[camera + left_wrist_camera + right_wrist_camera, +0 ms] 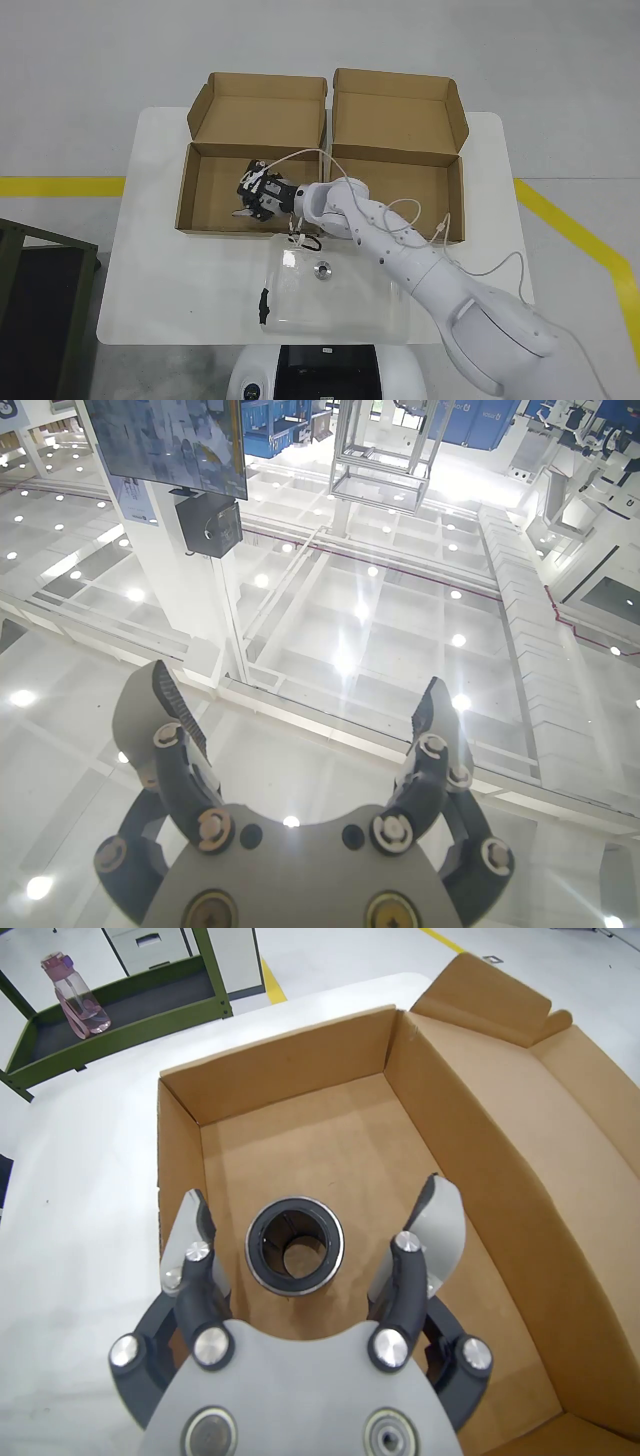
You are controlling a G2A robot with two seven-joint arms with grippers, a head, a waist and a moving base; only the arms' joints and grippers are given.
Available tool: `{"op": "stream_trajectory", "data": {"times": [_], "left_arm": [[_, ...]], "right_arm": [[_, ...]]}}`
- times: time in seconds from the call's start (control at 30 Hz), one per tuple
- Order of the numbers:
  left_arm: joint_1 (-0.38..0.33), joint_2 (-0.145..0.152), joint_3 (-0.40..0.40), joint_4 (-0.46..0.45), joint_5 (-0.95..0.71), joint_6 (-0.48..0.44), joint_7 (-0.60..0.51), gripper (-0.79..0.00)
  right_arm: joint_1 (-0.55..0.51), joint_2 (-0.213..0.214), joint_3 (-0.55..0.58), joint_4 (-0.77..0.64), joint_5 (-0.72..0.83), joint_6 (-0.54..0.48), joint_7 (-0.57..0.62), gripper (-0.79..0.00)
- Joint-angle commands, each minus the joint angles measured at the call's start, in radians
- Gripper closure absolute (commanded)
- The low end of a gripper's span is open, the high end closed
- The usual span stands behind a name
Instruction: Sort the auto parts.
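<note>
Cardboard walls frame the right gripper [316, 1190]: it hangs inside the left box [185, 195], around the middle of it. Its fingers are spread wide, gripping nothing. A black bushing [260, 1253] with a bright metal rim stands upright on the box floor, open end up. In the right wrist view it sits in the gap between the two fingers, about centred, and clear of both pads. From the top view the right gripper [252, 195] covers that spot, with the arm reaching across from the robot's right side.

The left gripper [297, 674] points up at the ceiling, with its toothed fingers spread apart and nothing between them.

On the white table [150, 280], close to the robot, lies a clear plastic tray [340, 300] – a small round metal part [322, 269] rests in it, just in front of both boxes.
</note>
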Motion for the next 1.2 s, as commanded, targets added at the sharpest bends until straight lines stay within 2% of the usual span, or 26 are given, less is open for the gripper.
{"op": "stream_trajectory", "data": {"times": [0.0,0.23,0.57,0.93,1.17], "left_arm": [[0.000,0.000,0.000,0.000,0.000,0.000,0.000,-0.785],[0.000,0.000,0.000,0.000,0.000,0.000,0.000,-0.785],[0.000,0.000,0.000,0.000,0.000,0.000,0.000,-0.785],[0.000,0.000,0.000,0.000,0.000,0.000,0.000,-0.785],[0.000,0.000,0.000,0.000,0.000,0.000,0.000,-0.785]], "right_arm": [[-0.006,0.006,0.016,-0.036,-0.011,0.005,-0.004,-0.785],[-0.074,0.053,0.100,-0.220,-0.025,-0.031,0.080,-0.785],[-0.308,0.158,0.285,-0.593,-0.115,-0.106,0.232,-0.785],[-0.593,0.249,0.470,-0.821,-0.242,-0.277,0.166,-0.785],[-0.679,0.282,0.537,-0.888,-0.302,-0.372,0.118,-0.785]]}}
